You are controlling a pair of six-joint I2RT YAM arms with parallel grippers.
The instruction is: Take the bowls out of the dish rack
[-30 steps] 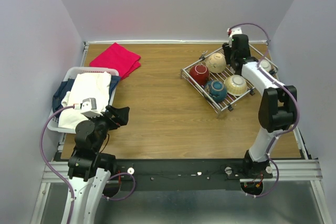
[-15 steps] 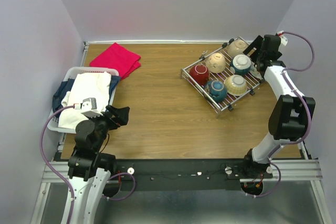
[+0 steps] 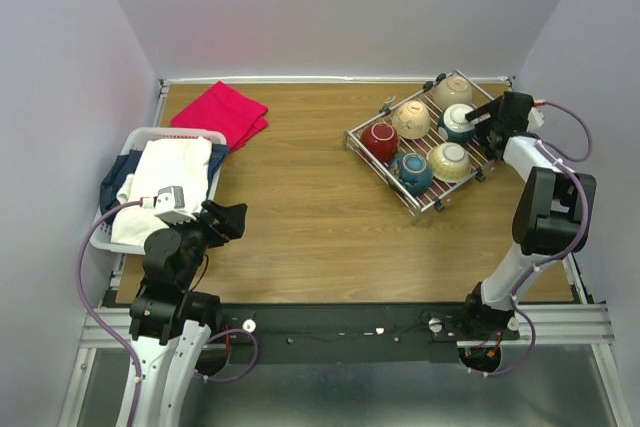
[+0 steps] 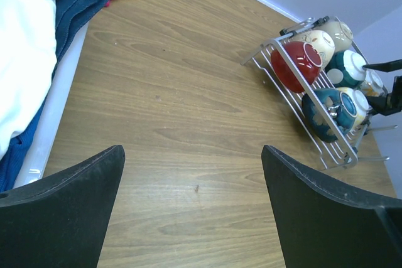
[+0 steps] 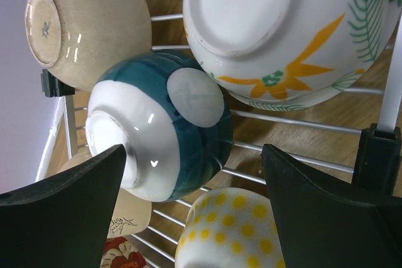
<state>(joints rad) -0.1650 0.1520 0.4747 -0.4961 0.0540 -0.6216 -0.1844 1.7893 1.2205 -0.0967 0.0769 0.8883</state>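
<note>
Top external view: seven small round ceramic bowls sit in the flat silver wire dish rack point(image 3: 432, 143), which stands askew at the far right of the brown wooden surface point(image 3: 300, 197). A red bowl point(image 3: 380, 140) and a cream bowl point(image 3: 410, 119) are on its left side and a tan bowl point(image 3: 452, 92) is at the far corner. A teal-and-white bowl point(image 3: 459, 122) sits toward the right rim, with a dark teal bowl point(image 3: 412, 172) and a pale cream bowl point(image 3: 450, 160) nearest. The right tool point(image 3: 487, 119) is at the rack's right rim, just beside the teal-and-white bowl, fingers spread wide with nothing gripped; whether it touches the bowl is unclear. The left tool point(image 3: 228, 219) hovers over the near left of the surface, wide open and empty, beside a white plastic basket point(image 3: 180, 134) of folded clothes. A red cloth point(image 3: 222, 112) lies at the far left corner.
</note>
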